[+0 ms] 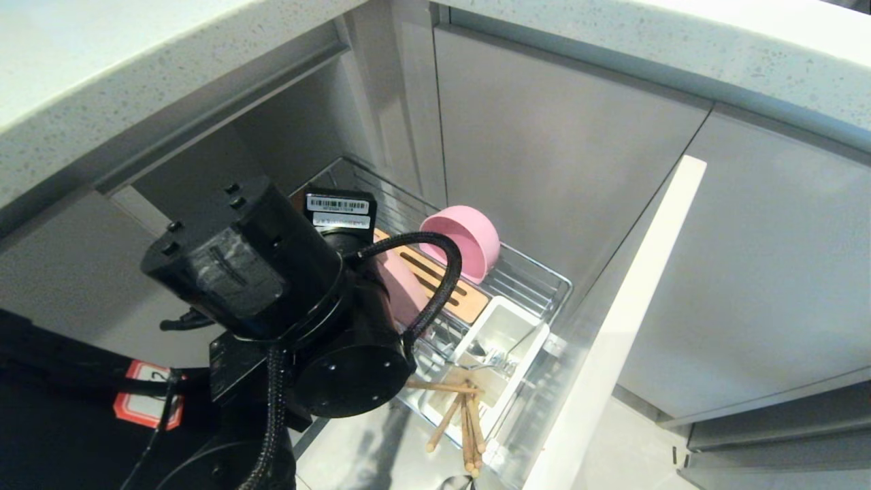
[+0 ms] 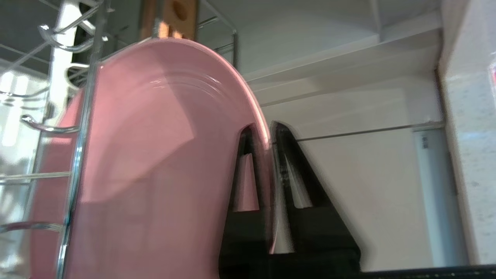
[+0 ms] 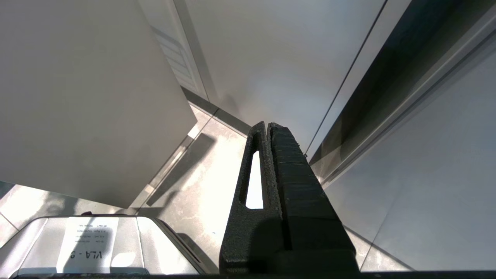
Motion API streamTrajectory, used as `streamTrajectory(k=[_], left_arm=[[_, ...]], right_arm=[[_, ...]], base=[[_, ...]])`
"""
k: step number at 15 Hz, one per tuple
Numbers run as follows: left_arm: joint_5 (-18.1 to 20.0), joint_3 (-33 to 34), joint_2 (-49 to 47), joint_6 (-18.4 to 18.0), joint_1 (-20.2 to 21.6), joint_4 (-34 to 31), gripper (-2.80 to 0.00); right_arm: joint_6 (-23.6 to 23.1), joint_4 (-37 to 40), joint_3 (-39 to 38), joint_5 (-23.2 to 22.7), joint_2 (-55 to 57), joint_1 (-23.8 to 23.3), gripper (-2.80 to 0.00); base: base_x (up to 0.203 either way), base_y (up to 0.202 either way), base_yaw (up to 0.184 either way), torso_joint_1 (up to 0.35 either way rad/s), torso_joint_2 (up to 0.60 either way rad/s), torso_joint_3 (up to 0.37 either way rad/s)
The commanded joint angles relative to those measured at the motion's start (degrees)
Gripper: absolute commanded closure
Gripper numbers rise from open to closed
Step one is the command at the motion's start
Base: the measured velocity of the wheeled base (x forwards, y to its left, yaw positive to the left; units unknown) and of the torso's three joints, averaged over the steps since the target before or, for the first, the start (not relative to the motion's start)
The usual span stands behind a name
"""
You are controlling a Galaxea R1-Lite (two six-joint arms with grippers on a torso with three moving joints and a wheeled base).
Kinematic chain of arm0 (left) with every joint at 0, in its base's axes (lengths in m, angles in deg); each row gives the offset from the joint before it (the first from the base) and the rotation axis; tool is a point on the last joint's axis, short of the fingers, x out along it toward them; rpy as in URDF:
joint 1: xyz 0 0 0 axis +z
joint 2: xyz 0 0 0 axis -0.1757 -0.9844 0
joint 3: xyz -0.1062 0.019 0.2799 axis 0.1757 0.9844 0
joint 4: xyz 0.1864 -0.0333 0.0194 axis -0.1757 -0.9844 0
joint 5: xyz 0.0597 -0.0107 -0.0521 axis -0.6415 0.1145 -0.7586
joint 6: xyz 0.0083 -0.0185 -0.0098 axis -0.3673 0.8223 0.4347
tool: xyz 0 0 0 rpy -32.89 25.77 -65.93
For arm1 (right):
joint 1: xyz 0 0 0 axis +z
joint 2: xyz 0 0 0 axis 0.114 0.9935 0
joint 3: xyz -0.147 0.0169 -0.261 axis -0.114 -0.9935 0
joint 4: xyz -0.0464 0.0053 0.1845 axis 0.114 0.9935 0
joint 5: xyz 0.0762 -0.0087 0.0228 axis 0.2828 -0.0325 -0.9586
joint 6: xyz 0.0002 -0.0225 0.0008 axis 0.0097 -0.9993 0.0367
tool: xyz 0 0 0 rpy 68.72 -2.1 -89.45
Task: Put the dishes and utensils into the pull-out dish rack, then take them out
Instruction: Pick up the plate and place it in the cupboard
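Observation:
The pull-out dish rack (image 1: 544, 275) is drawn out of the cabinet. The pink plate (image 2: 155, 155) stands on edge among the chrome prongs (image 2: 83, 116). My left gripper (image 2: 265, 126) is shut on its rim, one finger on each face. In the head view my left arm (image 1: 272, 299) hides those fingers; only a sliver of the plate (image 1: 407, 291) shows. The pink bowl (image 1: 463, 238) lies on its side at the rack's back, beside the slotted wood strip (image 1: 452, 292). Wooden chopsticks (image 1: 466, 422) and a silver fork (image 1: 493, 357) lie in the white utensil box (image 1: 510, 327). My right gripper (image 3: 268, 124) is parked, shut, over the floor.
The rack's pale front panel (image 1: 626, 320) stands to the right of the box. Grey cabinet doors (image 1: 565, 156) rise behind the rack, under a speckled countertop (image 1: 136, 61). A grey case with a label (image 3: 89, 252) sits below the right gripper.

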Motion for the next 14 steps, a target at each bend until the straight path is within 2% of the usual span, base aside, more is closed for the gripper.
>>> streamTrajectory(k=[1, 3, 7, 14], left_arm=[[-0.43, 0.01, 0.02, 1.27, 0.05, -1.17, -2.80], [-0.88, -0.07, 0.11, 4.05, 0.12, -4.93, -2.80], [-1.97, -0.25, 0.91, 4.15, -0.03, -7.23, -2.80], [-2.38, -0.52, 6.48, 4.24, -1.95, -14.86, -2.80]], right_arm=[[0.01, -0.01, -0.07, -0.01, 0.00, 0.05, 0.00], [0.01, -0.01, -0.08, -0.01, 0.00, 0.03, 0.00], [0.01, -0.01, -0.09, -0.01, 0.00, 0.02, 0.00], [0.01, -0.01, -0.09, -0.01, 0.00, 0.03, 0.00]], base=[[0.000, 0.000, 0.000, 0.000, 0.00, 0.000], [0.000, 0.000, 0.000, 0.000, 0.00, 0.000], [0.000, 0.000, 0.000, 0.000, 0.00, 0.000], [0.000, 0.000, 0.000, 0.000, 0.00, 0.000]])
